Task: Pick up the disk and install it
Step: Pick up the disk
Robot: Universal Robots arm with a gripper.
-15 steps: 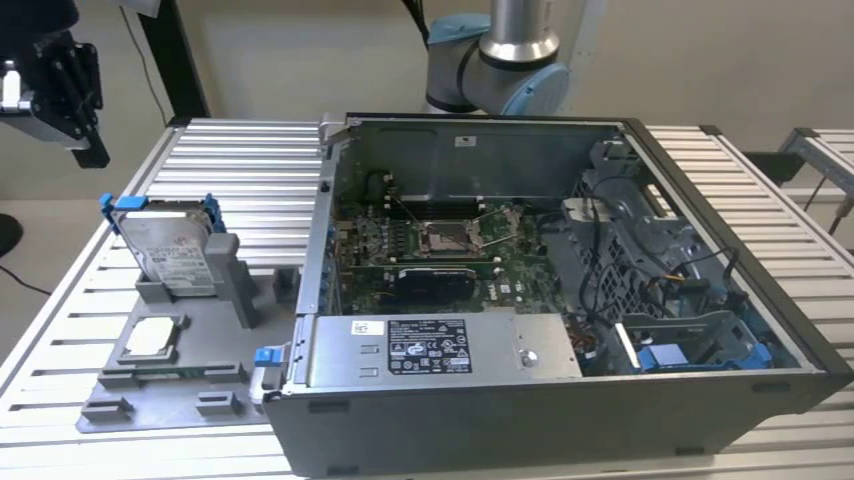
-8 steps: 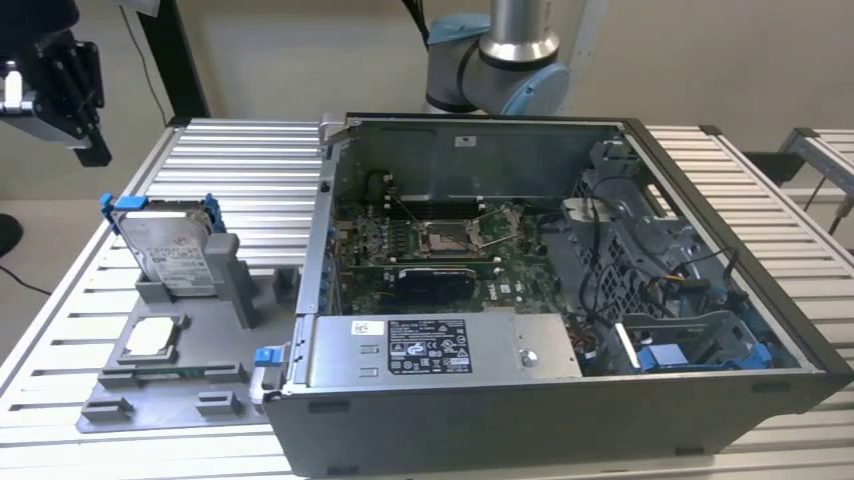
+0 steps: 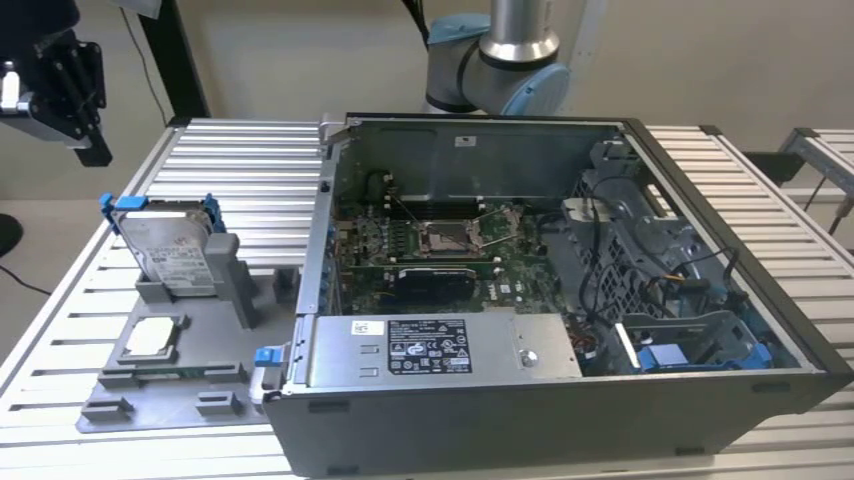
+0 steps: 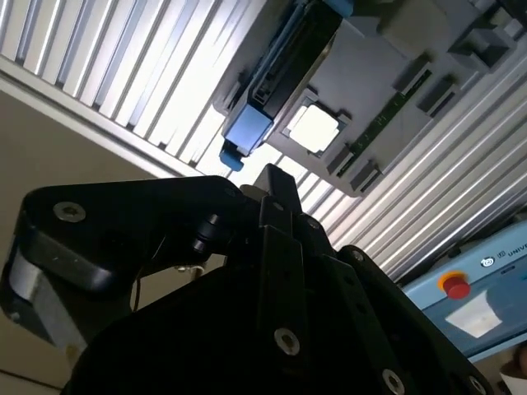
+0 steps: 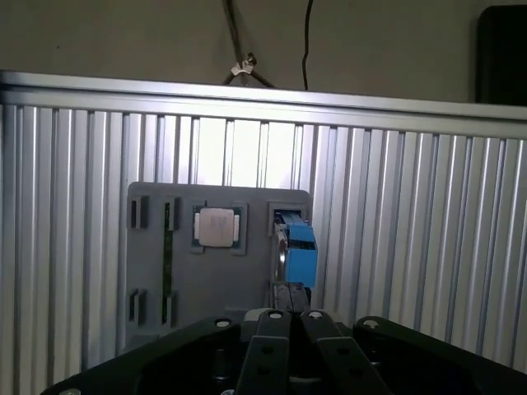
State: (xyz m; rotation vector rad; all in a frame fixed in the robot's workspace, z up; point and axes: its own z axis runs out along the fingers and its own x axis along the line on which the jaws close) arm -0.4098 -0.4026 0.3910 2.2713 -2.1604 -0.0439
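The disk (image 3: 167,245) stands upright on its edge in a slot of the grey holder (image 3: 160,390), on the exterior view's left, beside the open computer case (image 3: 534,420). Its white label faces the camera and a blue bracket frames it. In both wrist views the disk (image 5: 296,251) (image 4: 284,70) is seen from its edge, the blue bracket toward the camera. A square chip (image 3: 150,338) lies flat on the same holder, near the disk but apart from it. The holder and the case rest on a ribbed metal table (image 3: 227,150). The gripper (image 3: 91,145) hangs in the air above the table's edge, well apart from the disk and touching nothing. It is closed. It holds nothing. The disk is not yet picked up.
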